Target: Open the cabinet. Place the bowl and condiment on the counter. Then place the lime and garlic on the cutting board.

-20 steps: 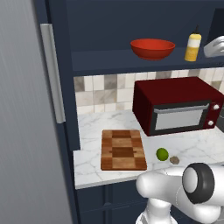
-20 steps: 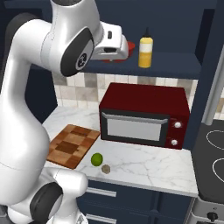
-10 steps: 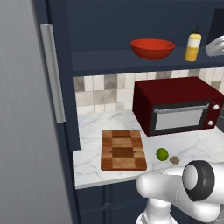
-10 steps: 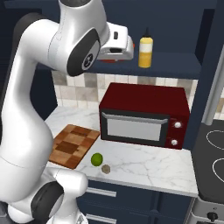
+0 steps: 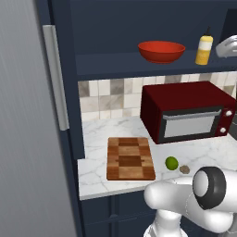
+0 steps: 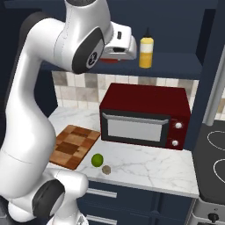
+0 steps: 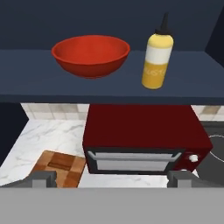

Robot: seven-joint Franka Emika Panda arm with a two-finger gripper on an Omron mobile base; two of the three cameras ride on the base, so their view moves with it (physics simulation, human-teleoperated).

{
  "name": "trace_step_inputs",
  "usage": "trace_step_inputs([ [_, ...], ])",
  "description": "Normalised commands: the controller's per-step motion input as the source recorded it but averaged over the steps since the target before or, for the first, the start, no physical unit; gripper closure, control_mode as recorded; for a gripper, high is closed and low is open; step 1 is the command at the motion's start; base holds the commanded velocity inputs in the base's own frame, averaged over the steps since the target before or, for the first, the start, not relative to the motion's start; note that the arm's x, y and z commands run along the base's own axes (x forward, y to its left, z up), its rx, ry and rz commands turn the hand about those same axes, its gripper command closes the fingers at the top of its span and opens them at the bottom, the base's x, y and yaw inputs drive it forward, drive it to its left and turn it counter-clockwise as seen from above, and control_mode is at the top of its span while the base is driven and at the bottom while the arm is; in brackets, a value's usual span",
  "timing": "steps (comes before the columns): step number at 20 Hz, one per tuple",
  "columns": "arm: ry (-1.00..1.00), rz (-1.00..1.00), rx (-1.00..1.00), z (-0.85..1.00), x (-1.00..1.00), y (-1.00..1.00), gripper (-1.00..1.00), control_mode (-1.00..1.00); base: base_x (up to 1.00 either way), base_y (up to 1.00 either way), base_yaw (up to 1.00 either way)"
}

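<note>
Ahead, bowl (image 7: 91, 55) and condiment (image 7: 158, 61) face the open hand (image 7: 111, 178).

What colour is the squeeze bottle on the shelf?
Yellow, with a dark pointed tip; the condiment shows best in the hand view.

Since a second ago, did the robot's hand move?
Yes. In the right base view the gripper has slid rightward along the shelf, closer to the condiment, which stayed put.

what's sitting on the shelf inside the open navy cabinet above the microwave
On the dark navy cabinet shelf stand a wide glossy red bowl and, apart beside it, an upright small yellow squeeze bottle. In the right base view the arm covers most of the bowl.
</note>
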Motion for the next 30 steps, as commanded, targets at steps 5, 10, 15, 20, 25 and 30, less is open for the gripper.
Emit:
trace_step_inputs([
  [5,0.00,-0.02,0.03,0.00,0.15,-0.12,-1.00,-1.00,0.00,0.00,0.00],
  [10,0.00,-0.01,0.01,0.00,0.12,-0.02,-1.00,-1.00,0.00,0.00,0.00],
  [15,0.00,0.00,0.00,0.00,0.18,0.00,-1.00,-1.00,0.00,0.00,0.00],
  [20,0.00,0.00,0.00,0.00,0.19,-0.10,-1.00,-1.00,0.00,0.00,0.00],
  [25,0.00,0.00,0.00,-0.03,0.13,-0.14,-1.00,-1.00,0.00,0.00,0.00],
  [30,0.00,0.00,0.00,-0.03,0.14,-0.08,-1.00,-1.00,0.00,0.00,0.00],
])
